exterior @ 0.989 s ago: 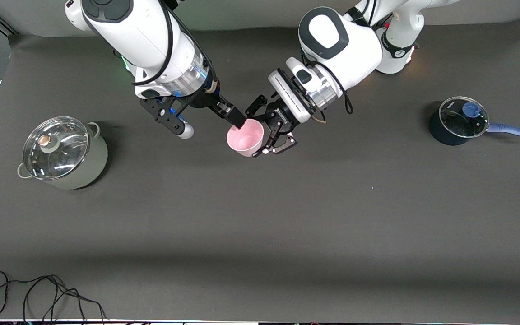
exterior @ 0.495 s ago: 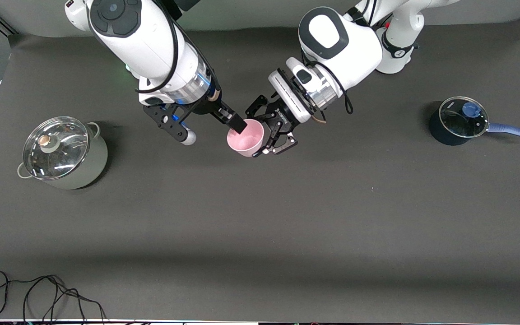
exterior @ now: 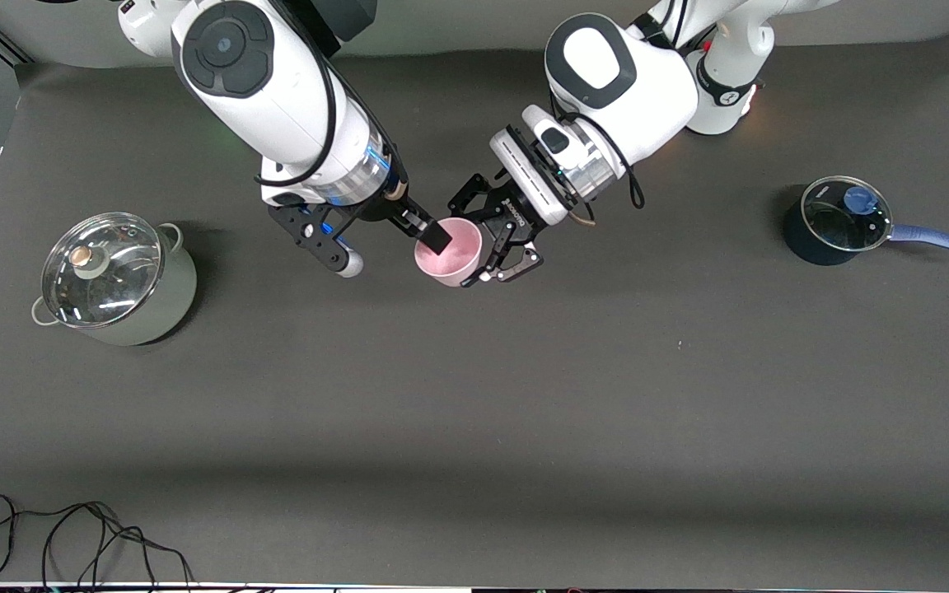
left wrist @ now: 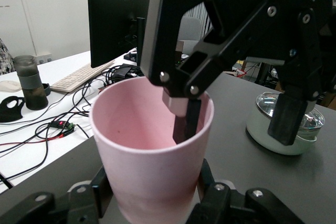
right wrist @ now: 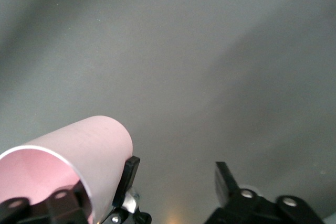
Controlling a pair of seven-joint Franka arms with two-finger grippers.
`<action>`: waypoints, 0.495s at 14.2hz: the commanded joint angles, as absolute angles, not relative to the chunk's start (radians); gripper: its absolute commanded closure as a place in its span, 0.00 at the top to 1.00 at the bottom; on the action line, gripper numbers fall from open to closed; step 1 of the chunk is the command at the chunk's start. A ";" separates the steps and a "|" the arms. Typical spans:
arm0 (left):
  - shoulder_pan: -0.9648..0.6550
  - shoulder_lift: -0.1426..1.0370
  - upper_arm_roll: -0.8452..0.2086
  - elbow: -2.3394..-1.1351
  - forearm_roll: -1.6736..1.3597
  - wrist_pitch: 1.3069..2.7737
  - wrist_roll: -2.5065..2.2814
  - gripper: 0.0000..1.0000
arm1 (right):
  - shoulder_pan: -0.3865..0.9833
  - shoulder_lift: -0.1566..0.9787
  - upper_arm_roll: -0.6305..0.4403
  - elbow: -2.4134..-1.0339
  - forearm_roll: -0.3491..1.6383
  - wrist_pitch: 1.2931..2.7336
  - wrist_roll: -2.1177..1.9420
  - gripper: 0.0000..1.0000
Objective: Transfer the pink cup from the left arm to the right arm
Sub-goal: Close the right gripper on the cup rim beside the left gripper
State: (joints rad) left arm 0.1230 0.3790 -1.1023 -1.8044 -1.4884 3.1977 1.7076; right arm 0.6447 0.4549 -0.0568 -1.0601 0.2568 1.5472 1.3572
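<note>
The pink cup hangs in the air over the middle of the dark table, mouth up and tilted a little toward the front camera, its long axis close to vertical. I see the left gripper, a black linkage claw, clamped around the cup's outside wall from the side toward the left arm's end of the table. In the left wrist view the cup sits upright between the claw's lower links, which press against its sides.

The right gripper comes at the cup from the side toward the right arm's end. One of its flat black fingers reaches down inside the cup, against the inner wall. The other finger is well apart from the cup, so I judge this gripper wide open and holding nothing. In the right wrist view a finger lies beside the cup wall; I cannot be sure it touches.

The coming move turns on this: the cup wall stands between the right fingers, so closing should pinch the rim.

Against the frame a second ago, the right arm has swung farther over the table and its finger has sunk deeper into the cup. The cup and left gripper have not moved.
</note>
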 commanded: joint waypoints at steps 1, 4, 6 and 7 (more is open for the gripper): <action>0.101 0.379 -1.091 -1.793 -1.506 3.218 1.700 0.35 | 0.644 0.465 -0.063 -1.035 0.253 1.534 1.339 0.07; 0.103 0.379 -1.091 -1.793 -1.506 3.218 1.698 0.35 | 0.643 0.462 -0.066 -1.032 0.253 1.534 1.338 0.00; 0.103 0.379 -1.091 -1.793 -1.506 3.218 1.698 0.35 | 0.641 0.462 -0.067 -1.032 0.253 1.534 1.338 0.00; 0.103 0.379 -1.091 -1.793 -1.506 3.218 1.698 0.35 | 0.640 0.462 -0.069 -1.032 0.253 1.534 1.336 0.00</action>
